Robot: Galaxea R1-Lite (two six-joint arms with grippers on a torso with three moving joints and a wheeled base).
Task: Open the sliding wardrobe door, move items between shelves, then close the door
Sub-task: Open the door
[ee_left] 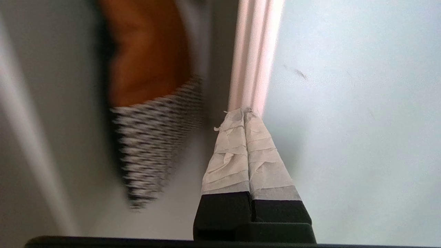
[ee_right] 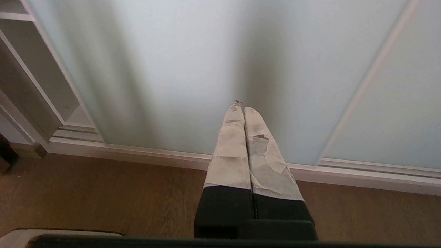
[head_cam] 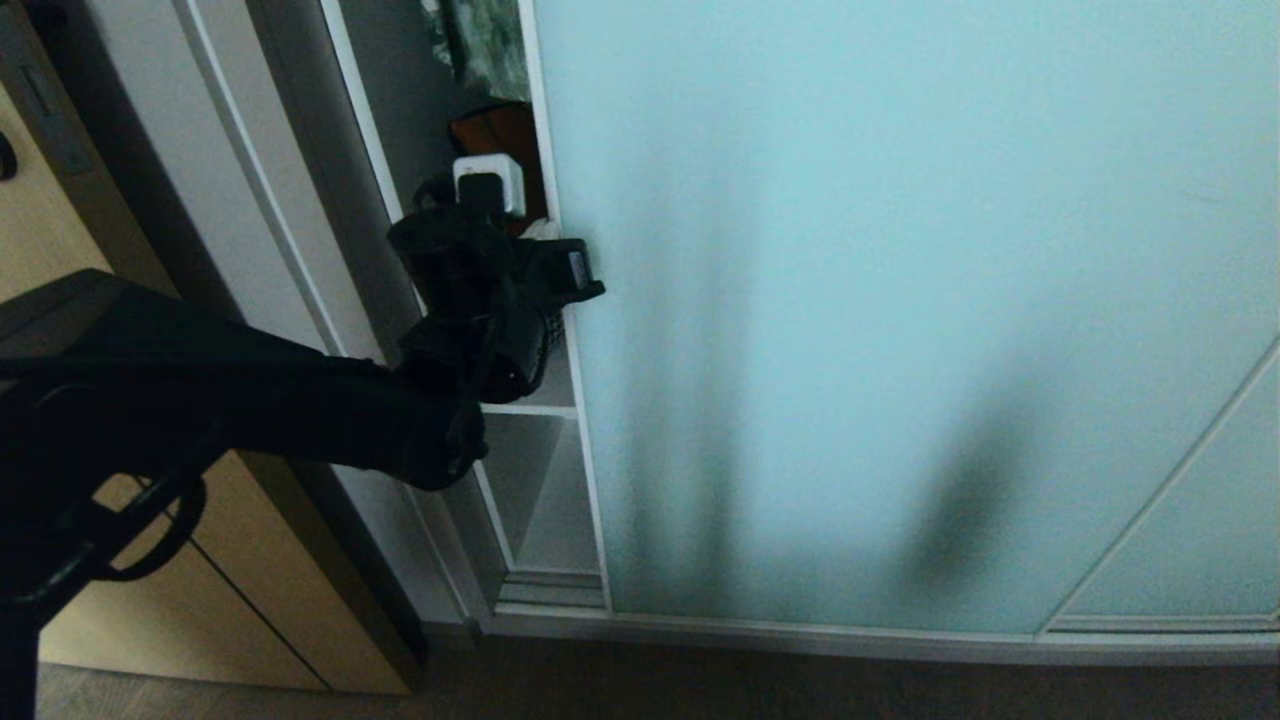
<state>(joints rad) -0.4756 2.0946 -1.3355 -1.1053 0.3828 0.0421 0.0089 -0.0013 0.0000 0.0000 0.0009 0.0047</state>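
Where the sliding wardrobe door (head_cam: 900, 300) stops short of the cabinet's side, a narrow gap shows the inside; the door is a tall pane of frosted blue-green glass, smooth and matte, bound in a thin silver metal frame (ee_left: 253, 55) with a slim diagonal bar across its lower right corner. The left gripper (ee_left: 245, 112) has its two tape-wrapped fingers pressed flat together, holding nothing, with their tips against the door's framed edge beside the gap. Within the opening, flat white shelves (head_cam: 530, 409) with thin front edges divide the space. On the shelf at gripper height lies a small soft item, black-and-white houndstooth below and rust-brown above; what that item is cannot be told. A patterned green fabric (head_cam: 480, 45) hangs higher up. The right gripper (ee_right: 244, 107), also closed and empty, is low before the door above the wood-grain floor (ee_right: 103, 196). A light wooden door (head_cam: 260, 620) stands to the left.
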